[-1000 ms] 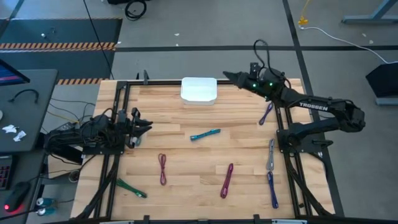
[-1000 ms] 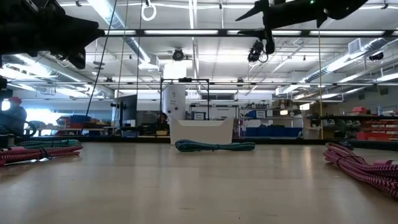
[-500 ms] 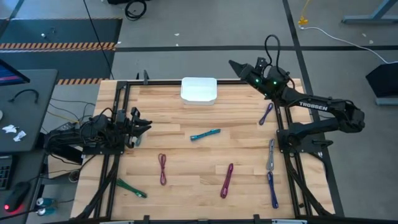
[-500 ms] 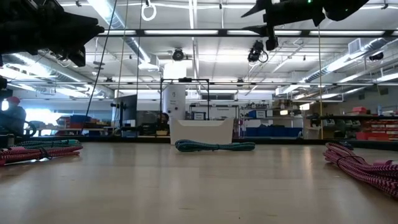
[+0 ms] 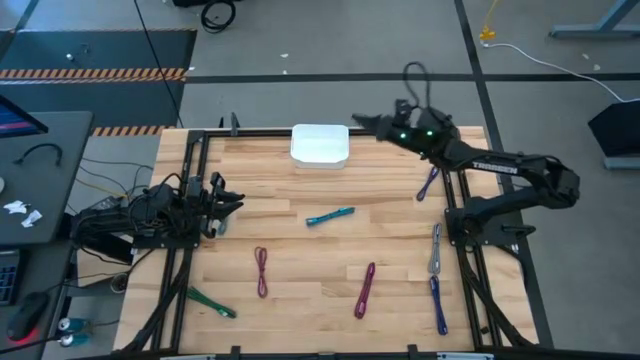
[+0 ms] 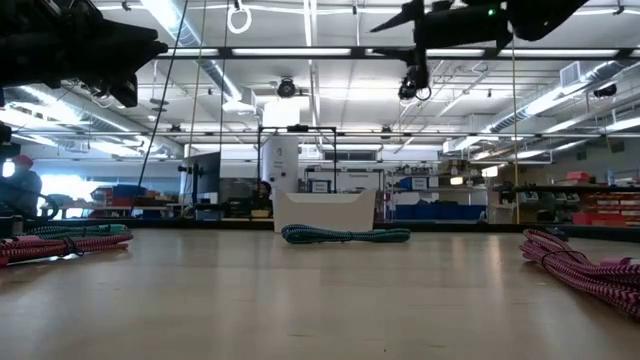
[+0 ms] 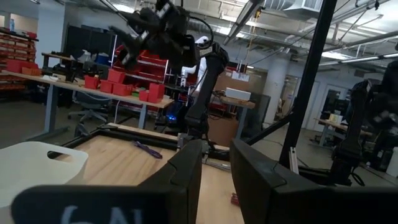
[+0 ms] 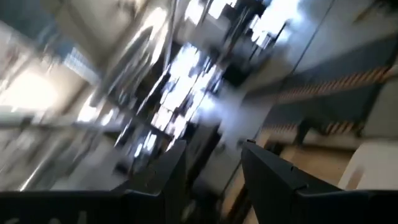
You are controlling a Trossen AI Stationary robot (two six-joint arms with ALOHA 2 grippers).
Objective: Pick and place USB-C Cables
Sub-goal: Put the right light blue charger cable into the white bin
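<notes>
Cables lie scattered flat on the wooden desk (image 5: 300,250): teal cable (image 5: 330,216) mid-desk, before the rounded white box (image 5: 320,145). Right gripper (image 5: 362,122) hovers beside the box, jaws slightly parted, empty; left gripper (image 5: 232,202) likewise.

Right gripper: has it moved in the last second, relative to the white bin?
Yes. In the high view the right gripper swung away from the white rectangular bin toward the table's far edge, then back, ending close beside the bin's right corner.
</notes>
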